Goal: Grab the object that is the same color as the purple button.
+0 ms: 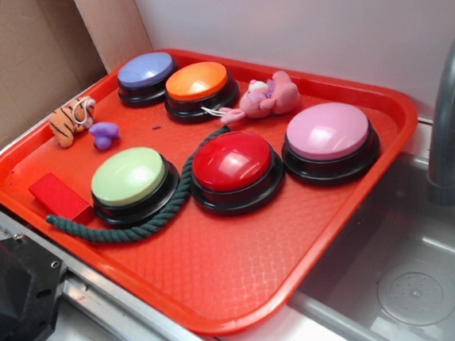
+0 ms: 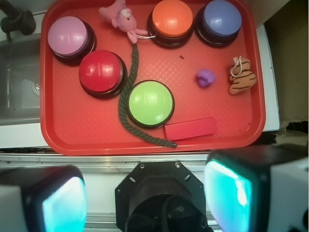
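A plain white wall (image 1: 294,21) stands at the far side of the scene from the end effector. A brown cardboard panel (image 1: 19,61) leans against it at one end. At the other end, a grey sink basin (image 1: 413,282) with a round drain (image 1: 417,291) is recessed into the white bench (image 2: 24,135). A grey faucet (image 1: 450,119) rises above the basin. A metal rail (image 2: 96,159) runs along the bench edge nearest the end effector. Lighting is even and diffuse.
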`<state>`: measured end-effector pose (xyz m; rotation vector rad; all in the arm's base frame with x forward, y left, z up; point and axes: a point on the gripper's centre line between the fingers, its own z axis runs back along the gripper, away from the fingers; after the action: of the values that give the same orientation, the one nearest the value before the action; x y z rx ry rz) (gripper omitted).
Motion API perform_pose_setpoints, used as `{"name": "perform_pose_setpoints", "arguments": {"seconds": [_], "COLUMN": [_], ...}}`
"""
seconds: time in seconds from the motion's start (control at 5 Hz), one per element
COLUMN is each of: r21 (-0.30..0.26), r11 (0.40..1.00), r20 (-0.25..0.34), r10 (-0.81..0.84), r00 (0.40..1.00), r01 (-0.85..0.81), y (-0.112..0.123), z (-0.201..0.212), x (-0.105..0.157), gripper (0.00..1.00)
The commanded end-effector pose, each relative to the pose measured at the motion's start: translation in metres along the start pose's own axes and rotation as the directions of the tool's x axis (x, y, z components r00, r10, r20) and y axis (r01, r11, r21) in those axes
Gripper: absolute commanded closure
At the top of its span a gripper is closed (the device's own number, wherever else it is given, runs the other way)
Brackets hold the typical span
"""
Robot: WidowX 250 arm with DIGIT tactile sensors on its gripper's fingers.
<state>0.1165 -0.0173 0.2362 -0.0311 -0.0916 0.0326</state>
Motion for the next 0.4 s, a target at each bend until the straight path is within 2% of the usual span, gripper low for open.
{"name": "perform_pose_setpoints", "arguments": {"seconds": [0.0, 0.2], "r21": [0.000, 0.002], "r11": [1.000, 0.990], "r20": [0.000, 0.028], "r10": [0.000, 0.138], "r00": [1.000, 0.990], "r01": [0.000, -0.138], "y": [0.000, 0.011], "z": [0.000, -0.003], "x": [0.000, 0.007], "gripper": [0.00, 0.00]}}
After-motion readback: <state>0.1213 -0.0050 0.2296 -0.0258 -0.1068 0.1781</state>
